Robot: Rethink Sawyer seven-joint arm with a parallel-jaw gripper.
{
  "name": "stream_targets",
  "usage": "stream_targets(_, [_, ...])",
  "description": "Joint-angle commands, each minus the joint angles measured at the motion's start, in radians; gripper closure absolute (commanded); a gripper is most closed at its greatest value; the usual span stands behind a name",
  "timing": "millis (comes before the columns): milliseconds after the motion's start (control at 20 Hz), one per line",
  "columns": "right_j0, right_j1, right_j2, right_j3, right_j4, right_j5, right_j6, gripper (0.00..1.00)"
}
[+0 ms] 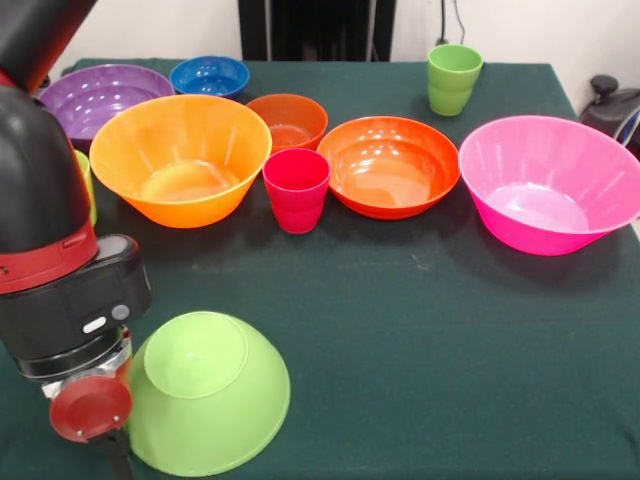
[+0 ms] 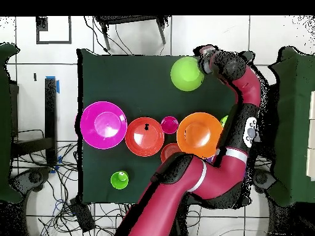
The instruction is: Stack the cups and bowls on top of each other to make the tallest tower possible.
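The lime green bowl (image 1: pixel 208 392) lies rim-down and alone near the table's front left corner; it also shows in the overhead view (image 2: pixel 186 73). My gripper (image 1: pixel 113 462) is at its left edge, mostly hidden by the wrist (image 2: pixel 200 62). In a row behind stand the large yellow-orange bowl (image 1: pixel 180 158), the red-pink cup (image 1: pixel 296 188), the medium orange bowl (image 1: pixel 390 165) and the large pink bowl (image 1: pixel 550 185), all rim-up and apart. The small dark orange bowl (image 1: pixel 288 120), blue bowl (image 1: pixel 209 75) and purple bowl (image 1: pixel 100 95) sit farther back. One light green cup (image 1: pixel 453 78) stands at the back right.
A second light green cup (image 1: pixel 87 185) peeks out behind my arm at the left. The arm's black and red body (image 1: pixel 40 230) covers the table's left edge. A dark object (image 1: pixel 612 100) sits off the table at the right.
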Motion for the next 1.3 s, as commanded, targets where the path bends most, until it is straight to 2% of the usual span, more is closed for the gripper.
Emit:
stream_targets(50, [0.05, 0.017, 0.068, 0.207, 0.016, 0.148, -0.048, 0.0])
stream_targets(450, [0.04, -0.067, 0.04, 0.385, 0.065, 0.141, -0.038, 0.0])
stream_targets(900, [0.026, -0.161, 0.059, 0.596, 0.104, 0.091, -0.037, 0.0])
stream_targets(1100, [0.028, -0.196, 0.063, 0.666, 0.111, 0.053, -0.025, 0.0])
stream_targets(1300, [0.02, -0.227, 0.047, 0.674, 0.089, 0.022, -0.045, 0.0])
